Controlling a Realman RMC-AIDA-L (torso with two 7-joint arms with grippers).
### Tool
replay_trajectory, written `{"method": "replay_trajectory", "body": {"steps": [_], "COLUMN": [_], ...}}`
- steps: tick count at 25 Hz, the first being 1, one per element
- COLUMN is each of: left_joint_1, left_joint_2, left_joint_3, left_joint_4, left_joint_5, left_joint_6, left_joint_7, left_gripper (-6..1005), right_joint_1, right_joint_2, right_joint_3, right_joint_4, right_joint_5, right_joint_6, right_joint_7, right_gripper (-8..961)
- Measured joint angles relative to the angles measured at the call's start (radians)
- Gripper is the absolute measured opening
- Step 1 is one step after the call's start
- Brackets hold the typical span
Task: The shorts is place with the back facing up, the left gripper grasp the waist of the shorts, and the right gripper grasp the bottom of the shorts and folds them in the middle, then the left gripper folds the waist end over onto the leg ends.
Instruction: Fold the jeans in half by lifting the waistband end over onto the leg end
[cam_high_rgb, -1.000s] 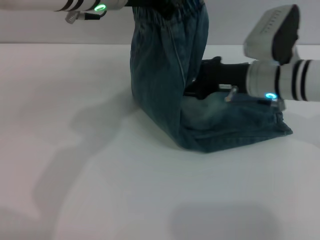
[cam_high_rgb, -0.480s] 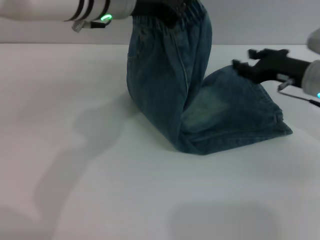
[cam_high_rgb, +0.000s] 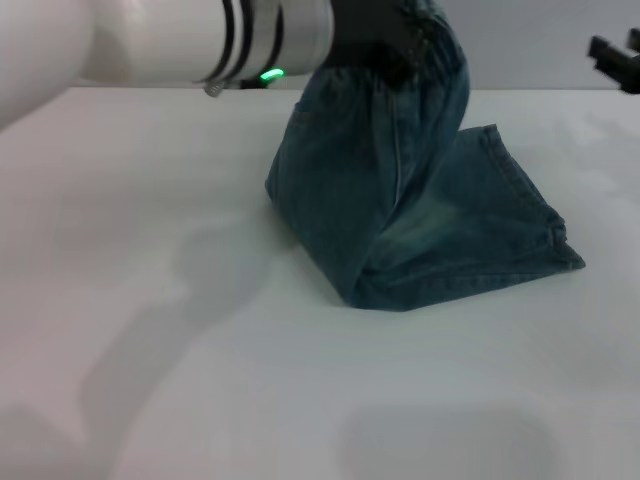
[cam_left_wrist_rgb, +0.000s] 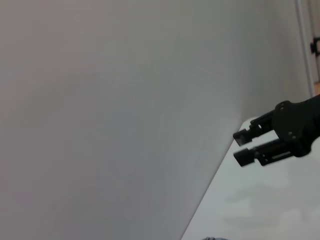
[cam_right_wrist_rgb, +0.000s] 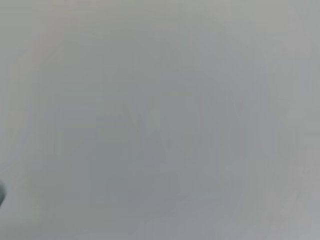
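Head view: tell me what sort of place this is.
Probably a lab or test bench set up for garment folding. A bare white table stands against a plain grey wall; only the shorts lie on it, the waist end lifted by the left gripper, the right gripper off to the side.

Faded blue-green denim shorts (cam_high_rgb: 400, 210), paler worn patches near the fold. White cylindrical left arm (cam_high_rgb: 200, 40), black bands, green light. Plain white tabletop (cam_high_rgb: 150, 350); black two-finger right gripper (cam_left_wrist_rgb: 240, 146).
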Motion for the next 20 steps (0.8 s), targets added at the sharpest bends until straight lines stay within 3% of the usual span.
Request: {"method": "replay_trajectory", "body": {"steps": [11, 20], "left_joint_1": [-0.009, -0.005], "left_joint_2": [-0.003, -0.004], "left_joint_3": [0.161, 0.222], "left_joint_4": [-0.113, -0.169], "left_joint_5": [-0.12, -0.163], "left_joint_6": [-0.22, -0.304], "left_joint_7": [-0.001, -0.001], "left_gripper": [53, 50], "right_joint_1": [-0.069, -0.088], "right_joint_2": [-0.002, -0.002], "right_joint_3": [0.037, 0.038], "right_joint_4": [-0.068, -0.077], "right_joint_5": [0.002, 0.002], "right_joint_6": [-0.011, -0.012], "right_joint_7": [-0.003, -0.003], "right_gripper": [506, 506]}}
